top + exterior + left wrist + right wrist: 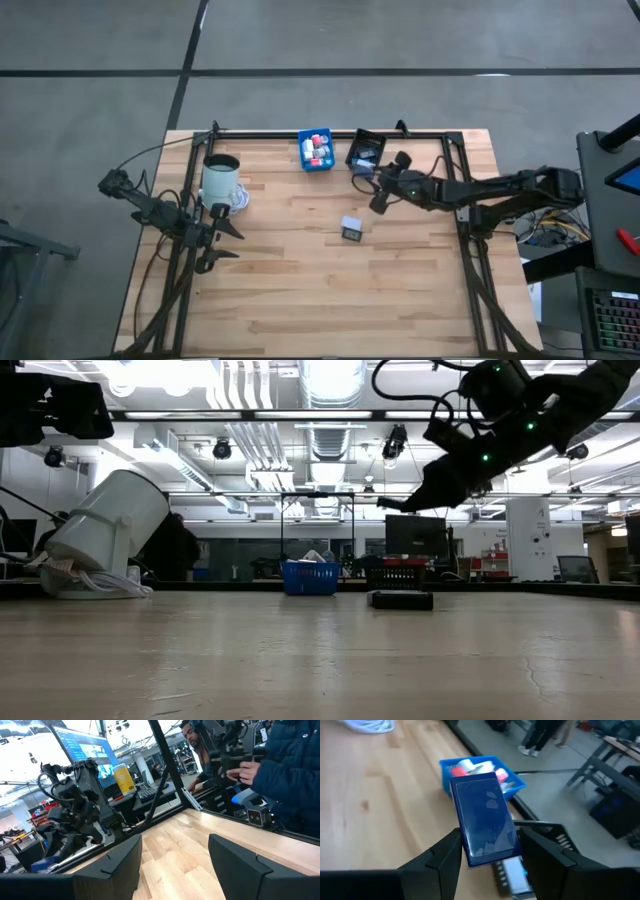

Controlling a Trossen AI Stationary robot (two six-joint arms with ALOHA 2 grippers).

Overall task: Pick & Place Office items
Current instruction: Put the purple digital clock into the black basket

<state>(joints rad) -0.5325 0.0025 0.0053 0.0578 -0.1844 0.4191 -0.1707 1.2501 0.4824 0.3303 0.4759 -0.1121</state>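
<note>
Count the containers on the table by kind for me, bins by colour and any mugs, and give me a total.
Blue bin: 1
Black bin: 1
White mug: 0
Total: 2 containers

We see a wooden table (300, 280) with a black frame (330, 134) around it. A white lamp-like device stands near its left edge. At the far edge, a blue bin (316, 150) and a black bin (364, 149) sit side by side. Beyond the table, a person (290, 765) in a dark blue jacket stands near monitors.
</note>
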